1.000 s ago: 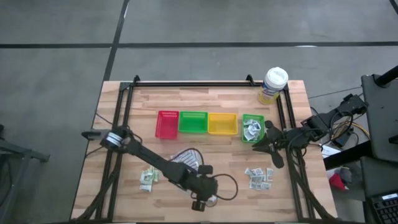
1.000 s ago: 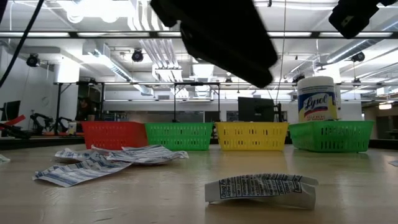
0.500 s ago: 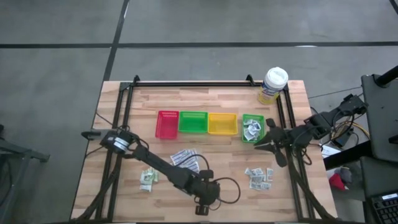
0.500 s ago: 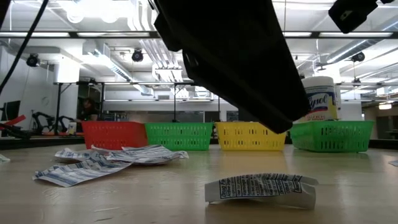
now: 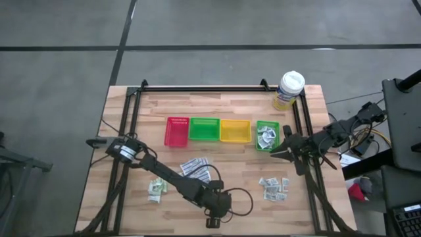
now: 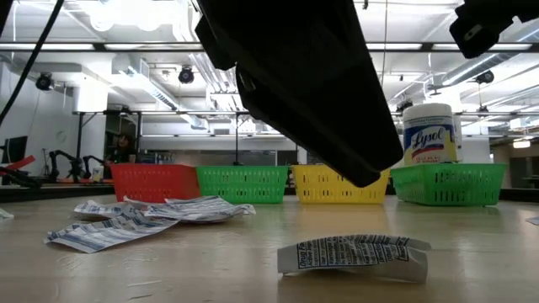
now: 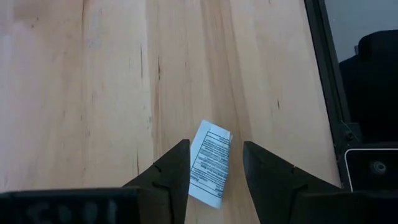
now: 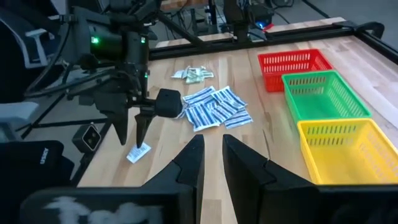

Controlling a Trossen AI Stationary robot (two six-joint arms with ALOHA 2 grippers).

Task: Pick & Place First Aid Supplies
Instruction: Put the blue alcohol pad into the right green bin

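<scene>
From overhead, the left pincer (image 5: 212, 222) hangs at the table's (image 5: 230, 172) near edge, while the right pincer (image 5: 275, 155) sits just beside the far-right green tray (image 5: 268, 137), which holds packets. Blue-printed strips (image 5: 195, 170) lie mid-table, green-white sachets (image 5: 156, 189) to the left, grey-white squares (image 5: 273, 187) to the right. At table height, one printed packet (image 6: 354, 256) lies flat under a dark arm. Past the left wrist, the fingers stand apart on either side of that packet (image 7: 209, 162), above it. Past the right wrist, its fingers (image 8: 189, 163) are slightly parted, empty.
</scene>
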